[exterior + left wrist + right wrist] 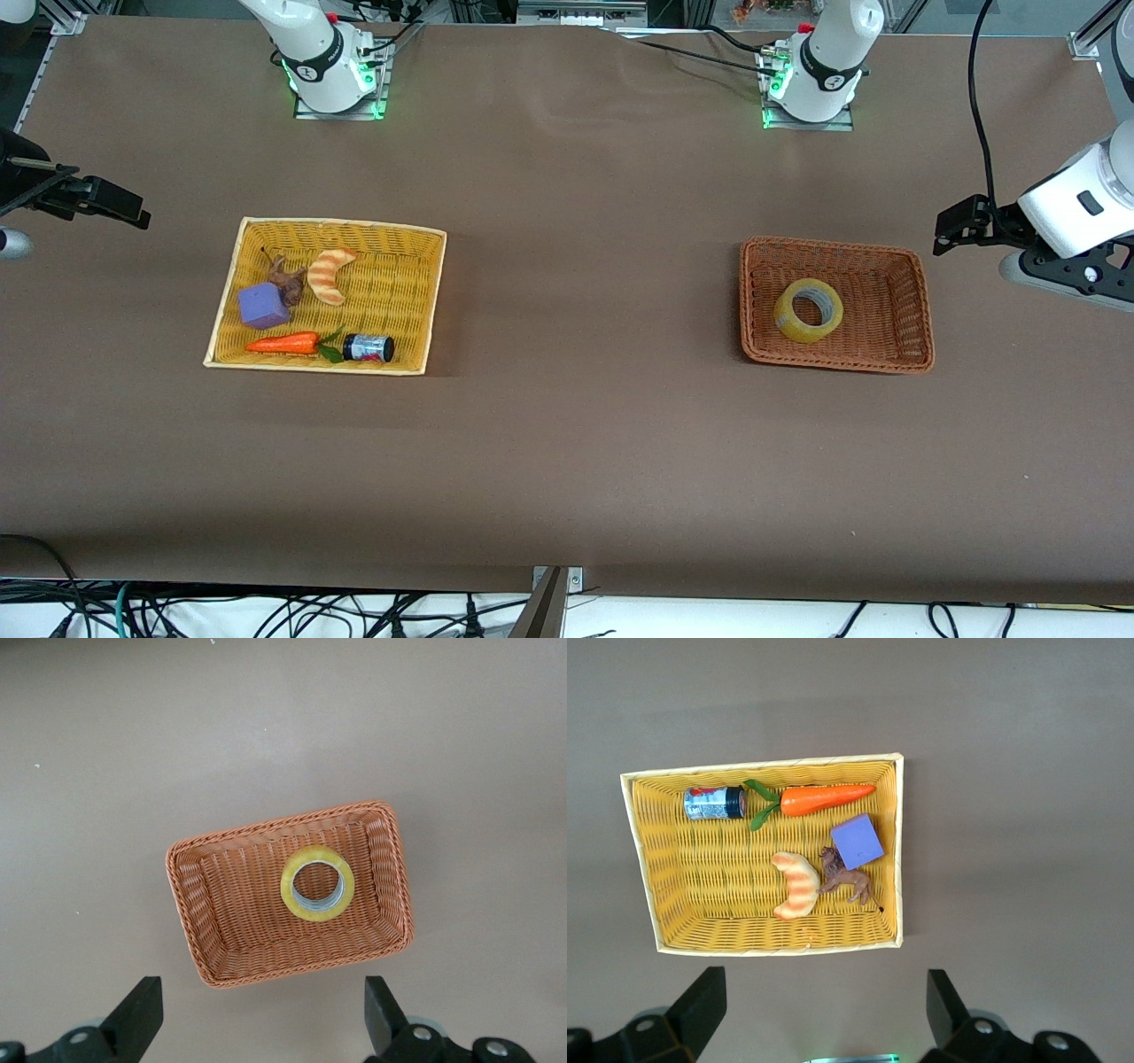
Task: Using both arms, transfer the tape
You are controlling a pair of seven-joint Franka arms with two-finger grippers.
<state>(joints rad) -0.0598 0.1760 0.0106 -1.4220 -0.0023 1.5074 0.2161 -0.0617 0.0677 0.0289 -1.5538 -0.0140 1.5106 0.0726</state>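
Note:
The tape, a yellowish ring with a grey core, lies flat in a brown wicker basket toward the left arm's end of the table. In the left wrist view the tape sits in the basket. My left gripper hangs open and empty high above the table beside that basket, and it shows at the edge of the front view. My right gripper is open and empty high over the right arm's end of the table.
A yellow wicker tray toward the right arm's end holds a striped bread toy, a purple block, a brown animal figure, a toy carrot and a small dark can. Brown tabletop lies between the two containers.

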